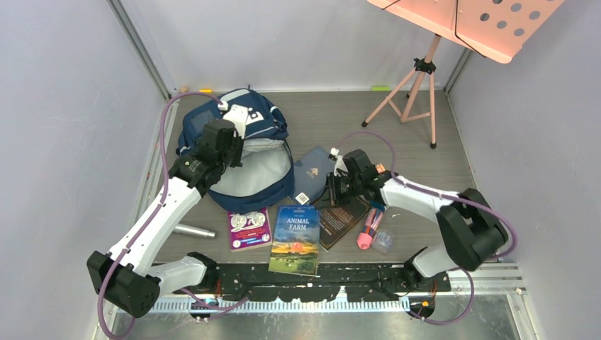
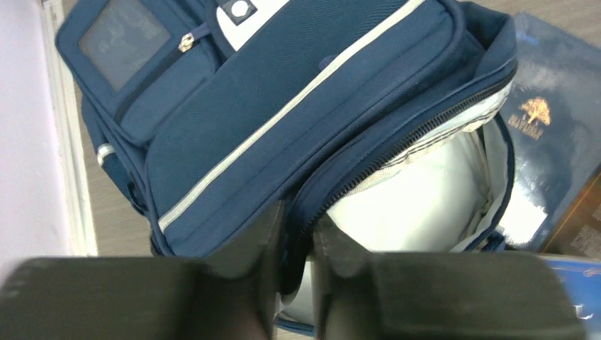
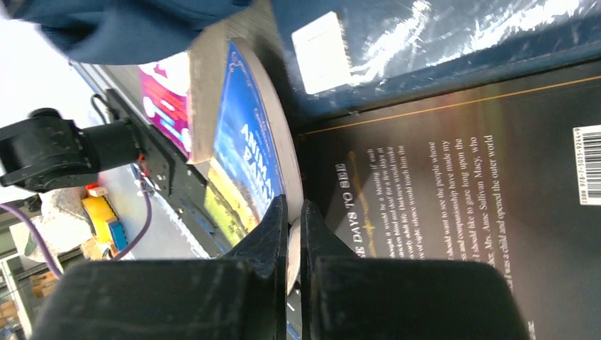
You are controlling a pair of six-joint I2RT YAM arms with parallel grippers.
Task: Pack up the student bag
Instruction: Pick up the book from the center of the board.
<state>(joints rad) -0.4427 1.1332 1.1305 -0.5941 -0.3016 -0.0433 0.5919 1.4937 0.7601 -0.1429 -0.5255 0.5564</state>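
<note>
Toward the near edge of the table [image 1: 333, 117], the right fingers [image 3: 266, 234] are pinching shut on the rim of the Animal Farm book [image 1: 295, 239], which is lying between a purple book [image 1: 249, 228] and a black book [image 1: 344, 219]. Further back on the left, the left fingers [image 2: 251, 258] are clamping the zippered rim of the student bag [image 1: 264, 117]. The bag is lying on the table with its mouth gaping toward the arms and its grey lining showing, a dark blue book [image 1: 312, 170] just beside it.

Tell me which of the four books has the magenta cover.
The small magenta paperback book, leftmost in the row, beside the navy blue fabric backpack; the other three covers are blue or black.
</note>
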